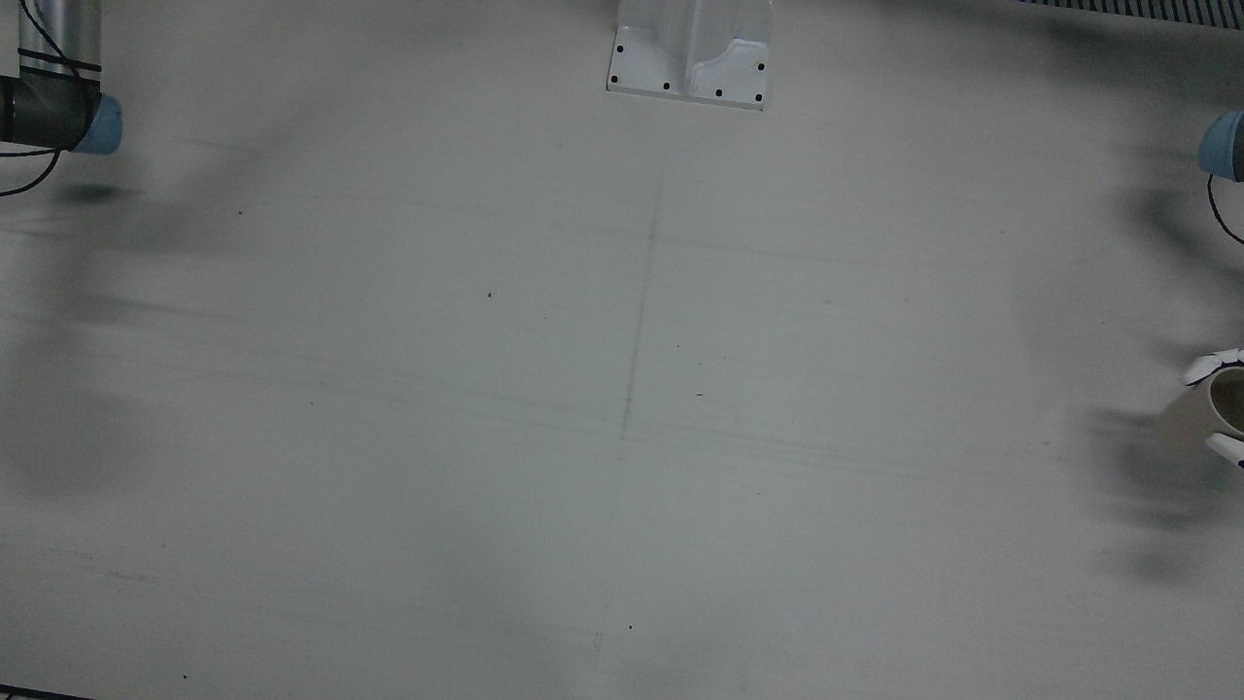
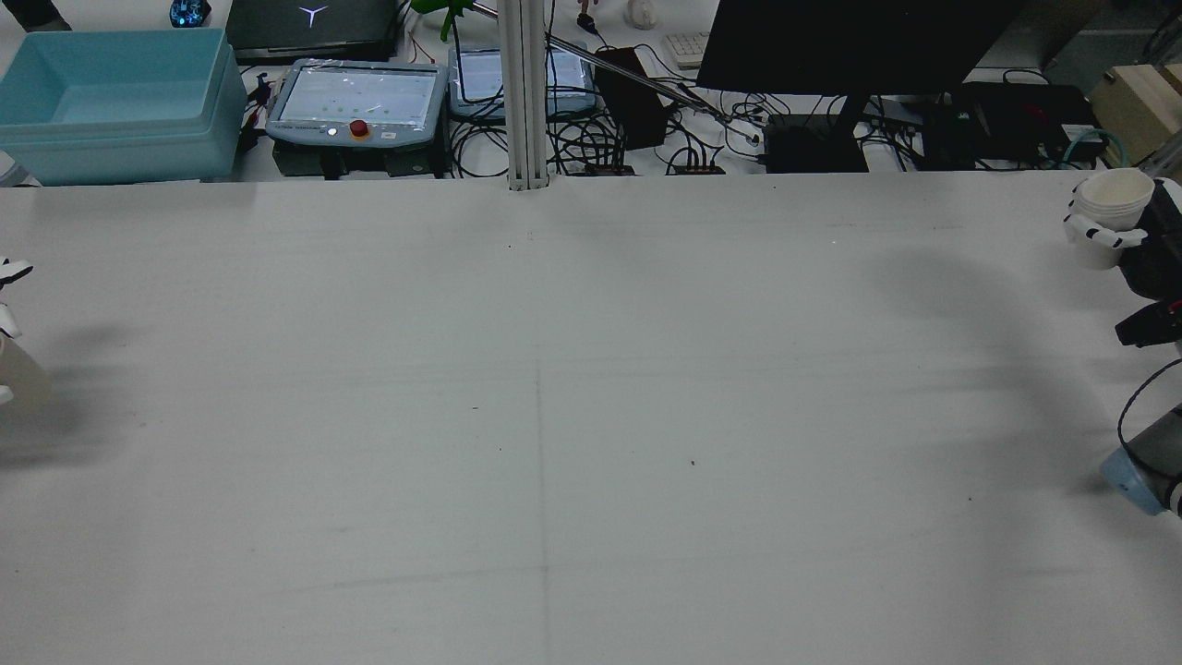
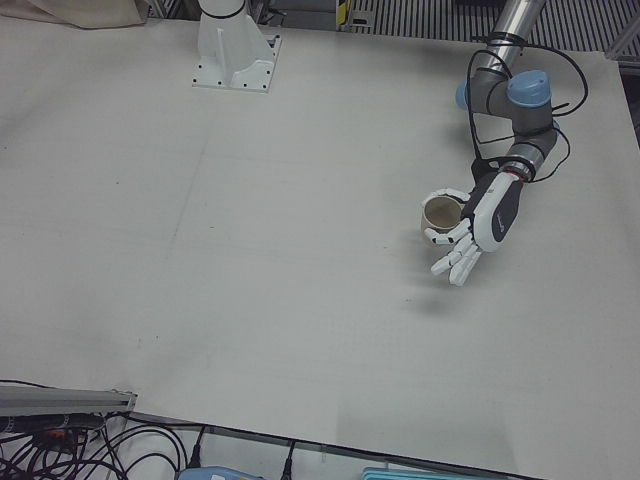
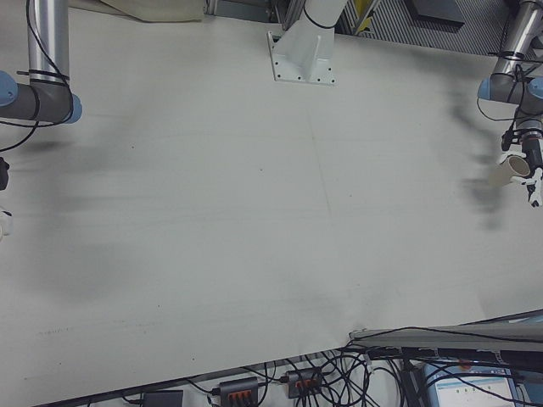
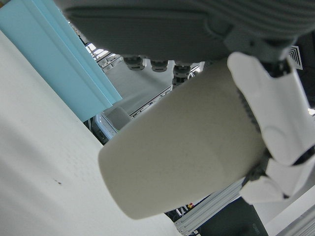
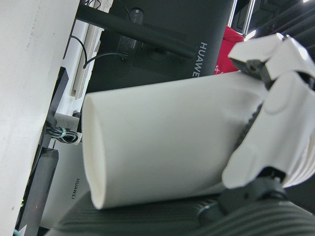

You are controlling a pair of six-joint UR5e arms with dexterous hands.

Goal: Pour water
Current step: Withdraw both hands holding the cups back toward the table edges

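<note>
My left hand (image 3: pixel 482 222) is shut on a beige paper cup (image 3: pixel 438 212) and holds it above the table, near the table's edge on my left side. That cup shows at the right edge of the front view (image 1: pixel 1197 416) and fills the left hand view (image 5: pixel 182 152). My right hand (image 2: pixel 1122 242) is shut on a white paper cup (image 2: pixel 1114 209) at the far right of the rear view, mouth up. The white cup fills the right hand view (image 6: pixel 167 142). I cannot see whether either cup holds water.
A light blue bin (image 2: pixel 111 102), a teach pendant (image 2: pixel 355 97), a monitor (image 2: pixel 850 46) and cables lie beyond the table's far edge. A metal post (image 2: pixel 524 92) stands there. A white mounting base (image 1: pixel 692 53) sits at the table's robot side.
</note>
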